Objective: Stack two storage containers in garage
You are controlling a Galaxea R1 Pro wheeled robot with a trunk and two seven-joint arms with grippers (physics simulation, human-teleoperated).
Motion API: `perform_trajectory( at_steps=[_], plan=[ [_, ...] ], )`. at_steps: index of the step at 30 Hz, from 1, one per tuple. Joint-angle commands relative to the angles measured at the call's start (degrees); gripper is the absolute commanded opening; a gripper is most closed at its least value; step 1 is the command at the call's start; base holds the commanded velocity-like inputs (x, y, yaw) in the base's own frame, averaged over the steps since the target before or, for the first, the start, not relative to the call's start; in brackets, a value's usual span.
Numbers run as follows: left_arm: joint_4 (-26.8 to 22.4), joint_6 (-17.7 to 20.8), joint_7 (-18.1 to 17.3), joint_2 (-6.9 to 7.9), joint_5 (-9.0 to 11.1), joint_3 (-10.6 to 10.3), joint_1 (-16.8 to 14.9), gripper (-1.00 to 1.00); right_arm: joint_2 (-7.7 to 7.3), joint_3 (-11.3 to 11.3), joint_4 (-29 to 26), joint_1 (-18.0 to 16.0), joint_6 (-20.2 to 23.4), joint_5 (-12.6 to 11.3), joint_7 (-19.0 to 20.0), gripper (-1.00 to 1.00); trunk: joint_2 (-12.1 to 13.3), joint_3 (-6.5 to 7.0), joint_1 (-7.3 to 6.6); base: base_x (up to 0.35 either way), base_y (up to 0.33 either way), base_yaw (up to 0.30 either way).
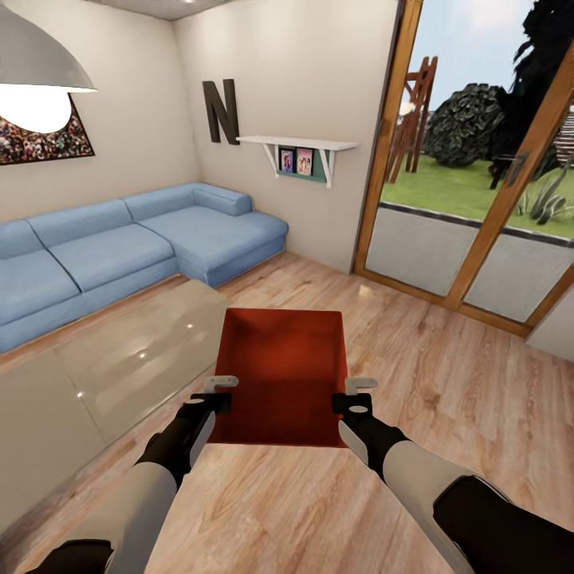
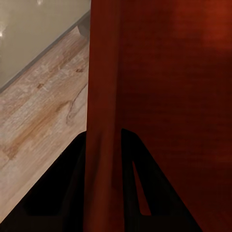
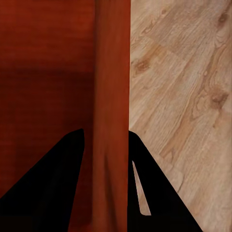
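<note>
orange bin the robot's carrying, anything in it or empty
Empty: the head view looks down into the storage container and shows bare orange-red walls and bottom, nothing inside.

Dark letter N (image 1: 221,111) — on the wall

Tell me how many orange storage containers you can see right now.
1. The storage container is held over the wood floor between the left gripper and right gripper, each clamping a side wall. I can't see a second one.

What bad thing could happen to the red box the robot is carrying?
The bin hangs only by its thin side walls, pinched by the left gripper and right gripper; it might slip or tilt. The glass table sits close on the left, so turning could bump it.
</note>
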Motion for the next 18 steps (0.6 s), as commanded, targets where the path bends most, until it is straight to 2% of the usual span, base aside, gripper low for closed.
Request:
perform_trajectory(
  at_steps=[1,18],
  plan=[
    [0.0,0.3,-0.2,-0.31,-0.1,0.8,0.0,-1.0,0.51,-0.7,-0.2,-0.1,-0.4,0.9,0.0,-1.0,-0.1,-0.01,0.03,0.0,0.0,0.0],
    [0.0,0.3,-0.2,-0.31,-0.1,0.8,0.0,-1.0,0.51,-0.7,-0.2,-0.1,-0.5,0.9,-0.1,-1.0,-0.1,1.52,0.03,0.0,0.0,0.0]
  ],
)
